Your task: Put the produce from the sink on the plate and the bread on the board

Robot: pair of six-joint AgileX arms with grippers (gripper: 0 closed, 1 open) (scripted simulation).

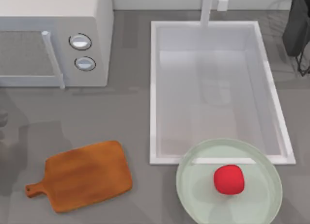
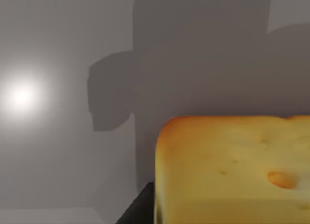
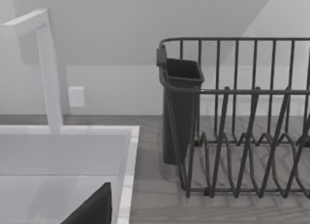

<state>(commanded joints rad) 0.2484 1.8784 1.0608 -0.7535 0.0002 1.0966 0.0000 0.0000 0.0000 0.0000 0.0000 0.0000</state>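
The produce (image 1: 228, 179) already lies on the plate (image 1: 193, 195), which sits at the near right of the worktop (image 1: 135, 112) with its far rim overlapping the near rim of the sink (image 1: 154, 88). The basin looks empty, so we judge that half of the task done.

The step in hand is the bread (image 2: 232, 166). Our left wrist view has it close against the camera, above bare grey worktop, with a dark sliver of our left pincer beside it; it seems carried there, but we cannot tell whether the fingers are clamped on it. The board (image 1: 85, 175) lies bare at the near left, handle pointing left.

Next, we judge, the left arm must bring the bread over the board's middle, lower it until it rests flat, then let go.

Our right arm looks toward the faucet (image 3: 46, 64) and a dish rack (image 3: 242, 117) at the far right, seemingly parked; its pincer state we cannot tell.
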